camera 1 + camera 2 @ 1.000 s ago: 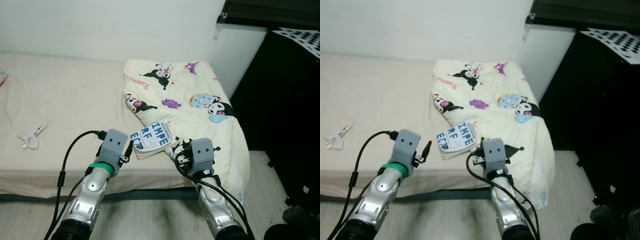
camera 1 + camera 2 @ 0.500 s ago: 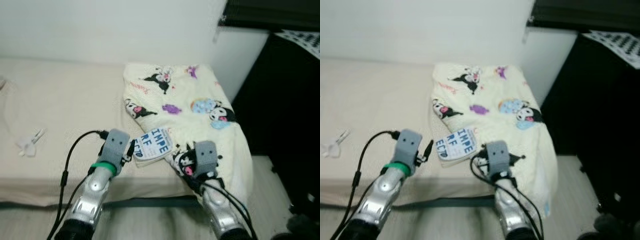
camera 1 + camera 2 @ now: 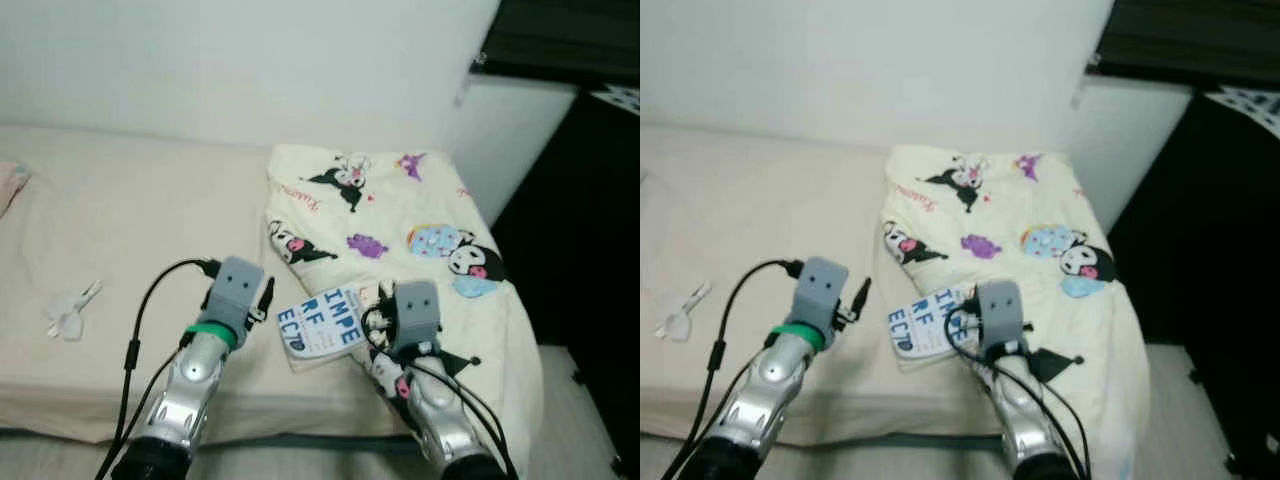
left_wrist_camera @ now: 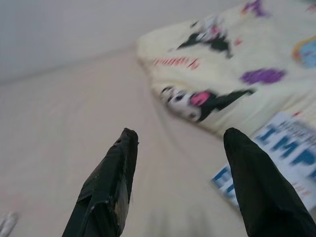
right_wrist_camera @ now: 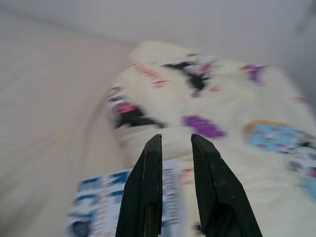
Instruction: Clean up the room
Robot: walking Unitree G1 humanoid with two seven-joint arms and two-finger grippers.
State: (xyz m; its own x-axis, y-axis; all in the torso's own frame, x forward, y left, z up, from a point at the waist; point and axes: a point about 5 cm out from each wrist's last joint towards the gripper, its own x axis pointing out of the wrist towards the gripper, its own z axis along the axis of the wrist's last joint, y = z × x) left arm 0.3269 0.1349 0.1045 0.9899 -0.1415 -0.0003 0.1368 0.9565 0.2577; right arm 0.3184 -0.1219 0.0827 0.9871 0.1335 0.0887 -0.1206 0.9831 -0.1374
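A book (image 3: pixel 322 322) with big blue letters on its cover lies on the bed (image 3: pixel 130 220), at the near corner of a cream blanket (image 3: pixel 400 215) printed with cartoon figures. My left gripper (image 3: pixel 268 298) hovers just left of the book, its fingers (image 4: pixel 121 163) spread wide open above bare mattress. At the book's right edge, my right gripper (image 3: pixel 372 318) is over the blanket. Its fingers (image 5: pixel 148 177) stand close together with nothing between them, and the book (image 5: pixel 123 207) shows below them.
A small white plastic item (image 3: pixel 68 312) lies on the mattress at the left. A pink cloth (image 3: pixel 8 180) peeks in at the left edge. A black cabinet (image 3: pixel 600 220) stands to the right of the bed, and a white wall runs behind it.
The whole view has shifted as I moved closer to the bed. Both grippers, earlier nearer the bed's front edge, now reach farther over the mattress on either side of the book.
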